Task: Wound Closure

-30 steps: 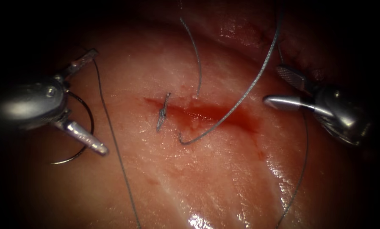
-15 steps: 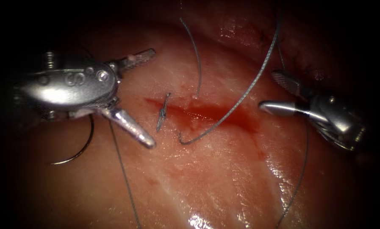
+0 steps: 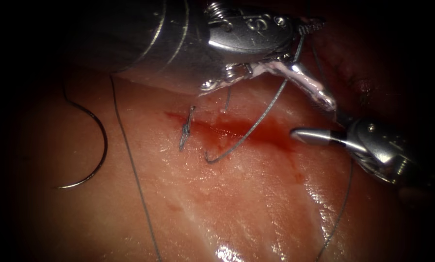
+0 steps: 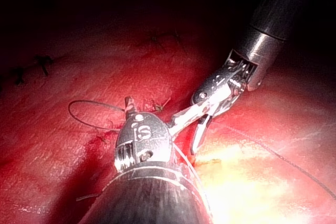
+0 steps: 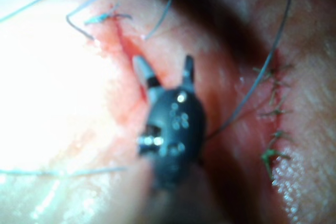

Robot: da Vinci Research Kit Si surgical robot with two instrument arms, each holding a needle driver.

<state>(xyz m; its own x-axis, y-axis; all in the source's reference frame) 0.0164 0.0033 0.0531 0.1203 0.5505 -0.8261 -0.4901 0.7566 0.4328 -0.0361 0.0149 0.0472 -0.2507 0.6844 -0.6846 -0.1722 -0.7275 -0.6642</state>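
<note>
The curved needle [image 3: 95, 145] lies loose on the tissue [image 3: 236, 204], far left of the cut [image 3: 236, 130], held by neither tool and not in the tissue. Its thread [image 3: 132, 167] runs down past it. A knotted stitch [image 3: 185, 129] sits at the cut's left end. A thread loop [image 3: 249, 132] rises from the cut's near edge up to my left tool [image 3: 326, 63], whose open jaws straddle it above the cut's right end. My right tool [image 3: 324, 127] is just below, jaws open [image 5: 163, 69], holding nothing.
The left tool's shaft [image 3: 144, 39] spans the upper field above the cut. An older sutured line [image 5: 273, 116] lies on the tissue to the right. Another thread strand [image 3: 341, 208] trails down the right side.
The left tool swept from the far left, away from the needle, across the top to the thread loop on the right. The right tool shifted slightly down and left.
</note>
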